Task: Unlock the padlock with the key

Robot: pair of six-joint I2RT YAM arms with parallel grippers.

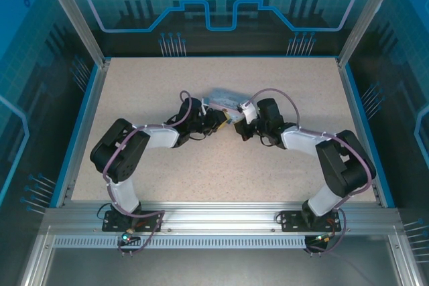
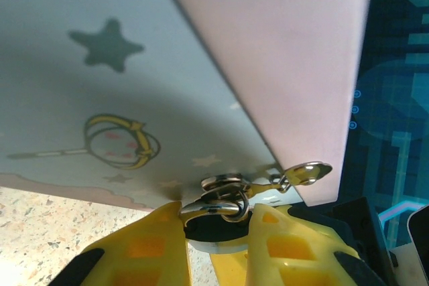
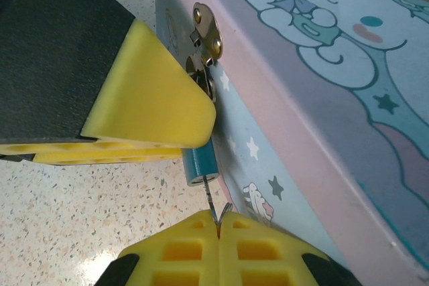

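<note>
At mid-desk (image 1: 201, 165), both arms meet on the near side of a pale blue patterned tin (image 1: 224, 96). In the left wrist view, the left hand (image 2: 218, 216) is clenched on the padlock (image 2: 209, 228), whose shackle passes through the tin's metal hasp (image 2: 305, 173). In the right wrist view, the right hand (image 3: 218, 227) has its fingertips pressed together, grasping the key (image 3: 212, 204). This thin blade runs up to the end face of the blue lock body and touches it. One yellow finger (image 3: 154, 92) of the left hand covers most of the padlock. From above, the two hands sit just beside each other.
</note>
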